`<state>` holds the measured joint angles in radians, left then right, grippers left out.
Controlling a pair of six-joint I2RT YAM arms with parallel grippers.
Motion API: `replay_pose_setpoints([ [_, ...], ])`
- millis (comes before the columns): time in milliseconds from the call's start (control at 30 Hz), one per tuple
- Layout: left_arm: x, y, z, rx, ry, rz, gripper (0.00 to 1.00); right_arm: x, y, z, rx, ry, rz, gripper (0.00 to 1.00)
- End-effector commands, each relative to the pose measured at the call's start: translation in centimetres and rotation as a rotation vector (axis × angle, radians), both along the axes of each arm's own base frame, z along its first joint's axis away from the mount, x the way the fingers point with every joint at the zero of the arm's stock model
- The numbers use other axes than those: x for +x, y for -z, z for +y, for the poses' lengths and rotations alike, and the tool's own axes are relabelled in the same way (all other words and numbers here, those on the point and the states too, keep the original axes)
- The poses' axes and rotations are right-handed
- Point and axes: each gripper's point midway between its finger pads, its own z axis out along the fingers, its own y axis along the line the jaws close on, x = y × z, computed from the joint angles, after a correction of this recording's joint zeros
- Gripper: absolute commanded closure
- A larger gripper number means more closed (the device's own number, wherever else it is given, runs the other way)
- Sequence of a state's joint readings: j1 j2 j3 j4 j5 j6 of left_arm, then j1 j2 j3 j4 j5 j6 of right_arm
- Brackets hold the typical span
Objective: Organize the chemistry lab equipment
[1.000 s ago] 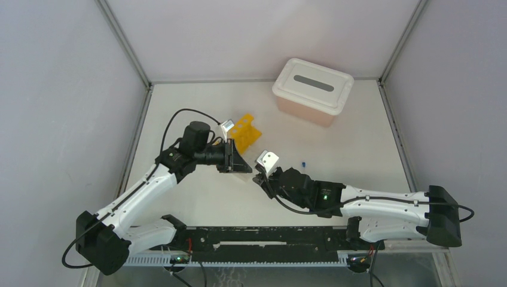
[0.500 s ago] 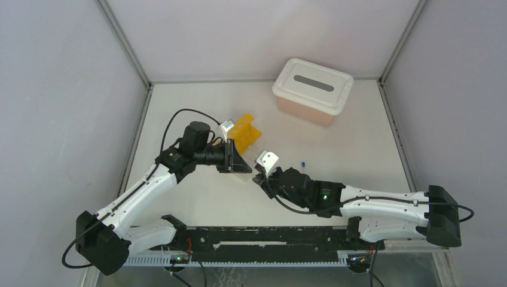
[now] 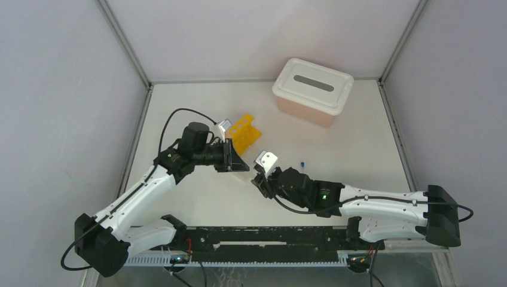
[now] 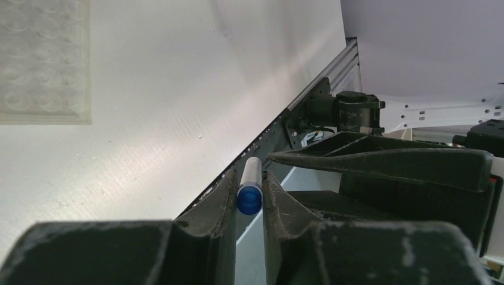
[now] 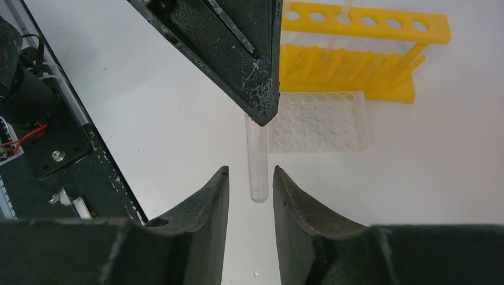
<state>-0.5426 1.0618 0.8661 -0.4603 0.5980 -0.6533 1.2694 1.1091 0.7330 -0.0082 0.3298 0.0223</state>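
Slickness is the worry: the blue-capped clear tube (image 5: pixel 257 154) looks light, stiff, smooth. The left gripper (image 4: pixel 249 178) pinches its capped end, aloft just beside the small clear grid rack (image 5: pixel 321 127). The right gripper (image 5: pixel 250 175) stands parted around its rounded tip; mid-barrel seems the safest hold.

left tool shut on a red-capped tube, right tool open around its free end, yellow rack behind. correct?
No. The cap is blue, not red; the left wrist view shows it. Left tool is shut on a blue-capped tube, right tool open around its free end, yellow rack behind.
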Motion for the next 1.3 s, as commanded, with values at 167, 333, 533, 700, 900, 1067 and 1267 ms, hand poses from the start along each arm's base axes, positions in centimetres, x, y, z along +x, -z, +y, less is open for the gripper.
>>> replay_pose_setpoints([
  [167, 2.1, -2.7, 1.1, 0.041, -0.087, -0.142, 0.87, 0.5, -3.2, 0.8, 0.089, 0.018, -0.019, 0.57],
  [333, 3.5, -3.0, 2.3, 0.122, -0.17, -0.207, 0.87, 0.9, -3.2, -0.1, 0.111, 0.062, -0.019, 0.55],
  [533, 4.8, -2.8, 2.7, 0.246, -0.238, -0.283, 0.88, 2.1, -2.9, -1.6, 0.113, 0.159, -0.024, 0.54],
  [700, 5.9, -2.2, 2.0, 0.362, -0.252, -0.34, 0.89, 3.8, -2.3, -3.4, 0.098, 0.287, -0.029, 0.54],
  [900, 7.4, -0.7, 1.7, 0.479, -0.275, -0.379, 0.9, 5.9, 0.1, -6.3, 0.082, 0.447, 0.038, 0.53],
  [1067, 8.9, 0.1, 2.0, 0.561, -0.306, -0.412, 0.91, 7.7, 1.8, -8.9, 0.09, 0.581, 0.11, 0.53],
  [1267, 10.5, 0.8, 1.5, 0.615, -0.312, -0.445, 0.92, 9.0, 3.9, -11.0, 0.073, 0.687, 0.179, 0.53],
])
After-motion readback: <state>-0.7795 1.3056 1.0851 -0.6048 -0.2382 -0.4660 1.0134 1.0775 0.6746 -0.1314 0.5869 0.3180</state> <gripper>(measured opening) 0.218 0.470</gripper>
